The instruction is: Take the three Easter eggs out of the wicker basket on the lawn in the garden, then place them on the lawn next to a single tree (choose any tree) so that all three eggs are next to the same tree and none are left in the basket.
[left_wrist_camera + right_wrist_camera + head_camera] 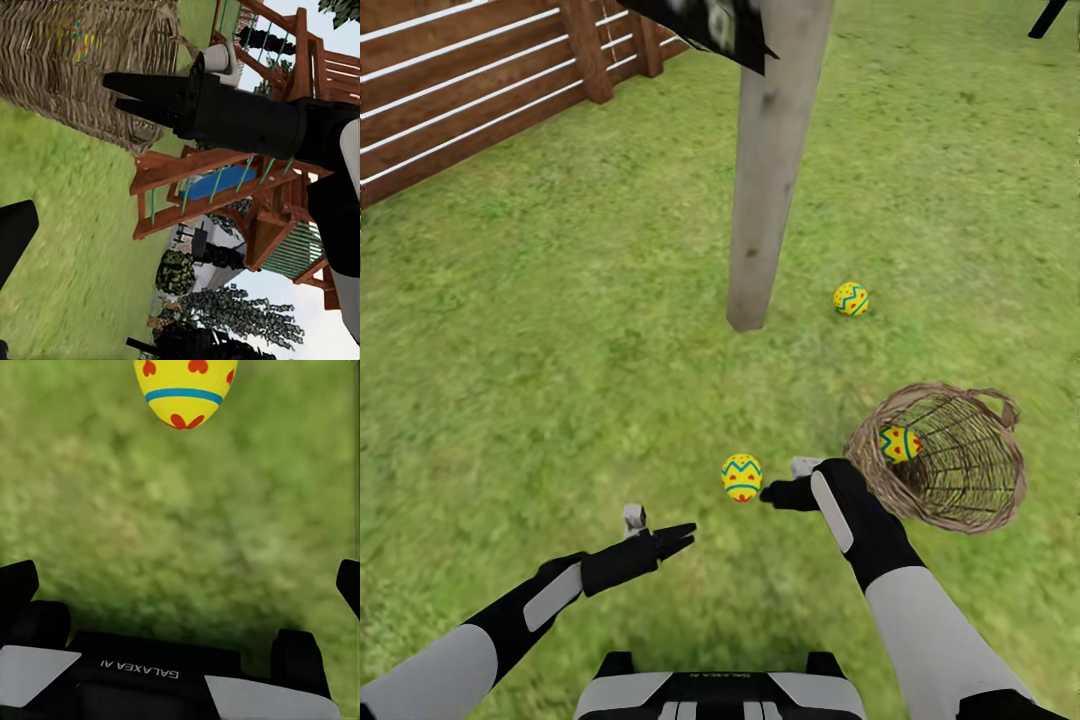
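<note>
The wicker basket (950, 462) stands upright on the lawn (560, 350), mouth up, with one Easter egg (900, 443) inside. A second egg (851, 298) rests on the grass just right of the pale tree trunk (768, 180). The third egg (741, 477) is just beyond my right gripper (768, 492), free of its fingers; I cannot tell if it touches the grass. In the right wrist view that egg (185, 390) sits ahead of the right gripper (180, 581), which is wide open. My left gripper (678, 540) hovers open and empty, lower left.
A brown slatted fence (460, 90) runs along the far left. Dark leaves (710, 25) hang by the top of the trunk. The left wrist view has the basket (75, 60), my right gripper (124, 94) and a wooden play frame (247, 165) behind.
</note>
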You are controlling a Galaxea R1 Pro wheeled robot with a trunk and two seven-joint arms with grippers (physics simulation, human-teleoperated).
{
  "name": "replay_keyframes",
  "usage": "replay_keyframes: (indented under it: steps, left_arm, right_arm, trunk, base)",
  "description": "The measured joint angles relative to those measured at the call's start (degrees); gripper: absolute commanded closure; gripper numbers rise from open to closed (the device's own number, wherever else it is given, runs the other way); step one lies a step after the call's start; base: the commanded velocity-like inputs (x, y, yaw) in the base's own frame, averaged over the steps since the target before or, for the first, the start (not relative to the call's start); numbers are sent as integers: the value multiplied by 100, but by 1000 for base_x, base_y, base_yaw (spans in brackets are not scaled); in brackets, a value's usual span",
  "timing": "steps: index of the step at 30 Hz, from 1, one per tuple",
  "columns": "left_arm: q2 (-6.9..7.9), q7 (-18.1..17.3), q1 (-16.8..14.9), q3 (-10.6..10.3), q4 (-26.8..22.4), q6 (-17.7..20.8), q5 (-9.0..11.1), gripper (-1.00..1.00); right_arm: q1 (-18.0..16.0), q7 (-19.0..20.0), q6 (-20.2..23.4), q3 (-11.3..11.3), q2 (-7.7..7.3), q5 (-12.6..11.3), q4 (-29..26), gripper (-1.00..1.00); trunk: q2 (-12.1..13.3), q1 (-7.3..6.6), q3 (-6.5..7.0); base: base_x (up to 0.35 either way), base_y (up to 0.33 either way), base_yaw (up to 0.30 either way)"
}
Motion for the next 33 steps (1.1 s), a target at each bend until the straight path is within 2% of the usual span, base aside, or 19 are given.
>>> replay_keyframes:
  steps: [29,33]
  left_arm:
    - [3,4,0,4,2,-42,29,-100]
    - [3,13,0,4,2,-46,32,-100]
  right_arm:
    - [2,0,-9,0,20,-18,-1,-100]
    - [7,0,-7,0,26,-17,5,-100]
  trunk:
    - [1163,-637,782]
    - [1165,-638,818]
  base:
    - [0,0,-1]
    - [0,0,0]
